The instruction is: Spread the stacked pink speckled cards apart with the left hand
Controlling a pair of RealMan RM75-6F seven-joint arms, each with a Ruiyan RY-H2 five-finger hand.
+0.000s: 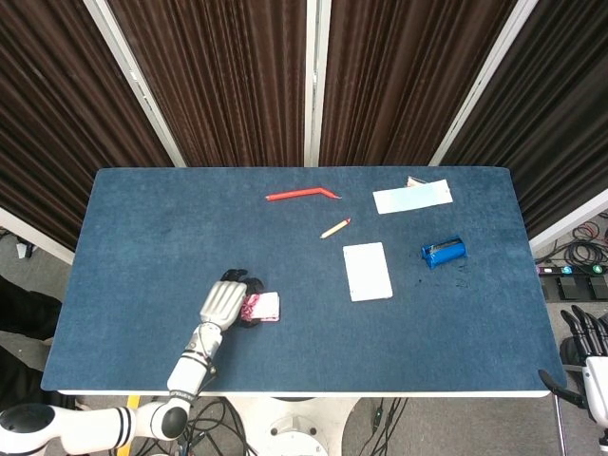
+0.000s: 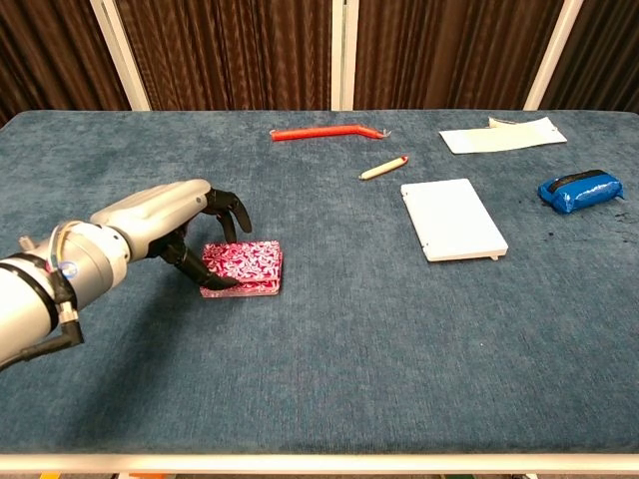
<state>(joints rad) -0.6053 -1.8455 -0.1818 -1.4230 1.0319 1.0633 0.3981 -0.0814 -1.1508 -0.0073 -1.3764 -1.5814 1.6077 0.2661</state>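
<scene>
The stacked pink speckled cards (image 2: 246, 267) are split, the upper part held in my left hand just above the rest on the blue table (image 2: 329, 349), front left of centre; the head view shows the cards (image 1: 265, 306) partly under my hand. My left hand (image 2: 190, 228) grips the upper part at the pile's left end, its dark fingertips (image 2: 222, 280) curled down and touching the near-left corner. From above, the left hand (image 1: 224, 301) covers the pile's left edge. My right hand (image 1: 587, 351) hangs beside the table's right edge, fingers apart and holding nothing.
A white card (image 1: 367, 271) lies at centre right, a blue pouch (image 1: 443, 252) beyond it. A pencil (image 1: 334, 227) and a red bent strip (image 1: 302, 194) lie further back. A pale paper slip (image 1: 412, 197) sits at the back right.
</scene>
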